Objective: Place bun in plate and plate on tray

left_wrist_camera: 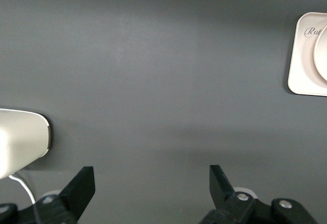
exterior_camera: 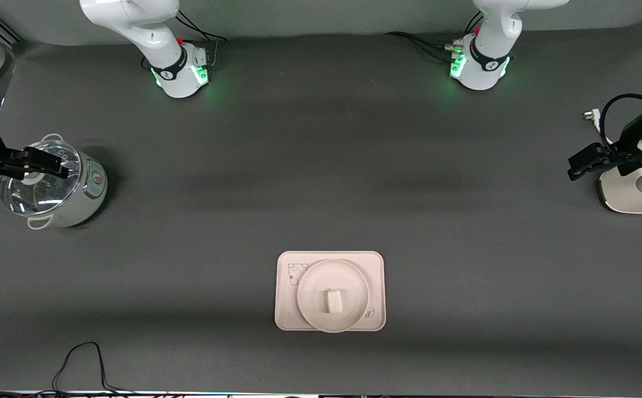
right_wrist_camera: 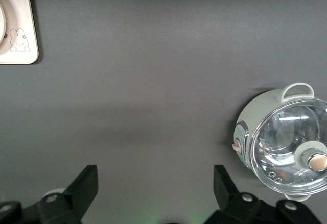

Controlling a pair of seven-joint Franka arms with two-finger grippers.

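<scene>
The cream-white bun (exterior_camera: 334, 302) lies in the middle of the round pinkish-cream plate (exterior_camera: 312, 293). The plate sits on the rectangular tray (exterior_camera: 286, 309) with the cartoon animal, near the front camera's edge of the table. My left gripper (exterior_camera: 573, 168) is open and empty in the air at the left arm's end of the table; its wrist view (left_wrist_camera: 152, 180) shows bare table and a corner of the tray (left_wrist_camera: 301, 76). My right gripper (exterior_camera: 58, 166) is open and empty in the air by the pot; its wrist view (right_wrist_camera: 156, 180) shows the tray's corner (right_wrist_camera: 18, 40).
A pale green pot with a glass lid (exterior_camera: 55, 185) stands at the right arm's end, also in the right wrist view (right_wrist_camera: 286, 142). A white appliance (exterior_camera: 630, 193) stands at the left arm's end, seen in the left wrist view (left_wrist_camera: 20, 142). A black cable (exterior_camera: 83, 359) lies at the front edge.
</scene>
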